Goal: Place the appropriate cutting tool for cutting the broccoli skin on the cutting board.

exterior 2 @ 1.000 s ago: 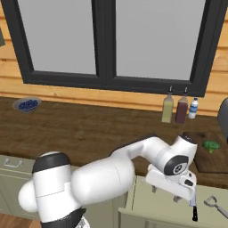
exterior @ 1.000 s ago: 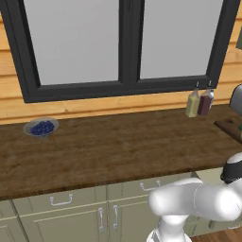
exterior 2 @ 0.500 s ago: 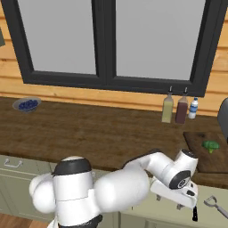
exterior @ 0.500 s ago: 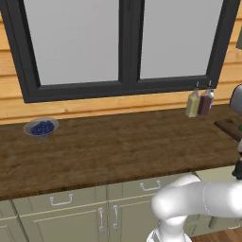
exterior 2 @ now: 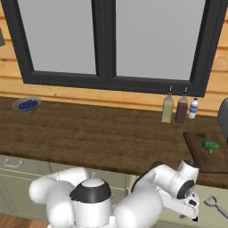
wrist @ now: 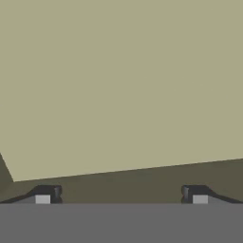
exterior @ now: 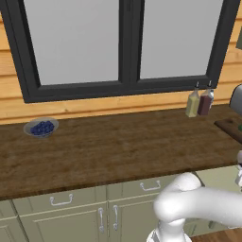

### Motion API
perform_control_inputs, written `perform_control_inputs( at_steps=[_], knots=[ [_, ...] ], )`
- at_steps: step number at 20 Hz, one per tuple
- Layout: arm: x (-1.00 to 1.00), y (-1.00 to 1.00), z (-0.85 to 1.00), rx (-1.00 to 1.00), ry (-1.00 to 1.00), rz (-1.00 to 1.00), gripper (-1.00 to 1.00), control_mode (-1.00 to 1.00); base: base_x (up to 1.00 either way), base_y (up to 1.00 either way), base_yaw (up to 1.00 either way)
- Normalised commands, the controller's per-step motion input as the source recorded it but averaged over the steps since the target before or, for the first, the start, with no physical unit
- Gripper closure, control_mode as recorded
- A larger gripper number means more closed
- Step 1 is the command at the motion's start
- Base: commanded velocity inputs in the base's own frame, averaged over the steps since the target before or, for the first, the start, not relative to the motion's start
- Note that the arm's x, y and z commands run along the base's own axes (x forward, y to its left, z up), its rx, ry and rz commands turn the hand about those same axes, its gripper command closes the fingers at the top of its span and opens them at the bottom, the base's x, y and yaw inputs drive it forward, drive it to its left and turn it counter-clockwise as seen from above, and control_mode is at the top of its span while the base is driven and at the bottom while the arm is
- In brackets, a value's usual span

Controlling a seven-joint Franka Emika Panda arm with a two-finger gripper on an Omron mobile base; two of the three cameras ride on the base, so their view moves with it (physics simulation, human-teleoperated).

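First, the left base view. A long brown wooden worktop (exterior: pixel 118 146) runs under a big window with a black frame (exterior: pixel 125 47). A small grey bowl of blue berries (exterior: pixel 41 127) sits far to the left on the worktop. Two small bottles, one yellow-green (exterior: pixel 192 103) and one dark red (exterior: pixel 205 102), stand side by side at the back on the right. A bit of the flat dark brown wooden cutting board (exterior: pixel 231 126) peeks in at the right edge. The white robot arm (exterior: pixel 198 208) bends low in front of the pale green cupboard doors (exterior: pixel 71 212).

Next, the right base view. The cutting board (exterior 2: pixel 200 158) lies on the right end of the worktop, and a little green piece of broccoli (exterior 2: pixel 210 145) sits on it. A tiny white bottle with a blue cap (exterior 2: pixel 193 108) stands next to the two other bottles. The small slim cutting tool with a silvery-grey blade (exterior 2: pixel 217 207) lies lower than the worktop, at the bottom right, well away from the board. The two-finger gripper (exterior 2: pixel 193 214) hangs down low just beside the tool. It does not touch it and holds nothing.

Last, the hand view. The two dark fingertips (wrist: pixel 47 193) stand wide apart, so the gripper is fully open. A flat pale green surface (wrist: pixel 118 85) is right in front of them.
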Motion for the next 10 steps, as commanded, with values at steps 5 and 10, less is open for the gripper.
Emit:
perform_control_inputs(
  at_steps=[5,10],
  knots=[
    [-0.51,0.00,-0.50,-0.06,0.16,0.03,-1.00,-1.00,0.00,0.00,0.00],
    [-0.71,0.00,-0.19,-0.06,0.17,0.03,-1.00,-1.00,0.00,0.00,0.00]
  ],
)
